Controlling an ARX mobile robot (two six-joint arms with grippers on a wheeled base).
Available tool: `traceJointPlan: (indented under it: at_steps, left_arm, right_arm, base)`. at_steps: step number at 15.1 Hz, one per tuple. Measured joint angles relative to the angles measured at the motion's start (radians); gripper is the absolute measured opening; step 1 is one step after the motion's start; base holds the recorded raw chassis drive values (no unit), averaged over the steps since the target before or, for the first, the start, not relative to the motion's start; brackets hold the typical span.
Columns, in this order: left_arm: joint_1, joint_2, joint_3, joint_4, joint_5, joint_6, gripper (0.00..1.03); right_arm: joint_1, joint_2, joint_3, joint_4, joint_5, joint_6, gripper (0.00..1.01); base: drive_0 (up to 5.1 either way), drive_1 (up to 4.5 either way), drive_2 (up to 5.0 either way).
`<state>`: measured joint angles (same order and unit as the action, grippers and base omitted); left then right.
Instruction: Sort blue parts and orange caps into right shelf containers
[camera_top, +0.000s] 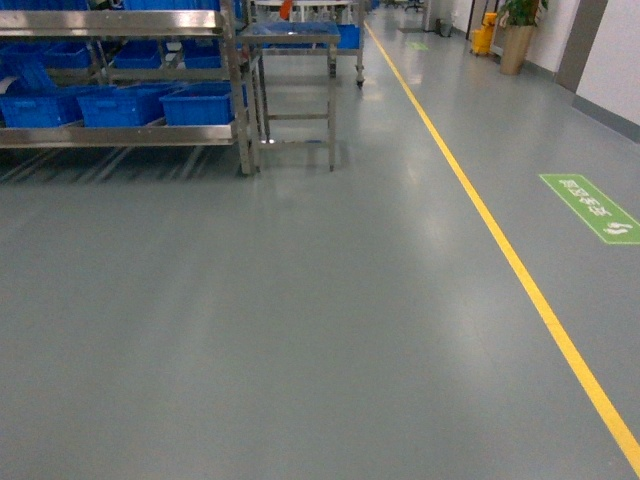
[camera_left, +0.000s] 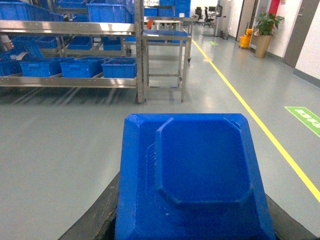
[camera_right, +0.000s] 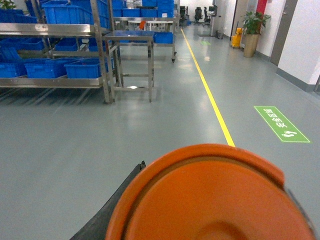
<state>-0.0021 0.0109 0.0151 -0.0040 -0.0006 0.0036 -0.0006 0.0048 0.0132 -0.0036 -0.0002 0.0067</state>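
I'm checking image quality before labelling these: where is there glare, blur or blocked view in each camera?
Head view: soft ceiling-light glare on the grey floor, shelf slightly soft, no grippers visible. Left wrist view: the blue part fills the lower frame, hiding the left gripper. Right wrist view: the orange cap is close, blurred, blocking the bottom; the yellow line stays sharp.

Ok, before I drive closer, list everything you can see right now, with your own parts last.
Square blue plastic part: one, filling the left wrist view's foreground.
Round orange cap: one, filling the right wrist view's foreground.
Bright-blue plastic crates: several, on the shelf's lower level.
Stainless-steel shelf: one, far left.
Small steel table: one, beside the shelf.
Yellow floor line: one, right of centre.
Green floor sign: one, far right.
Potted plant: one, by the wall.
Grippers: fingertips not visible.
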Motion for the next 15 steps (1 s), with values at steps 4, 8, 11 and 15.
traceJointPlan:
  at_steps: [4,8,11,15]
  left_arm:
    - [0.001,0.0,0.0,0.001,0.0,0.0,0.43]
    - [0.001,0.0,0.0,-0.001,0.0,0.0,0.43]
    - [0.001,0.0,0.0,-0.002,-0.002,0.0,0.43]
    - [0.001,0.0,0.0,0.003,0.001,0.0,0.43]
  right_arm:
    - [0.0,0.0,0.0,0.0,0.0,0.0,0.44]
    - [0.0,0.0,0.0,0.002,0.0,0.0,0.44]
    - [0.0,0.0,0.0,-0.003,0.0,0.0,0.44]
    - [0.0,0.0,0.0,0.001,0.0,0.0,0.44]
  base:
    - [-0.1,4.25,-4.4]
    - [0.0,4.31,-4.4]
    - [0.0,4.26,-4.3]
    - [0.0,4.31,-4.3]
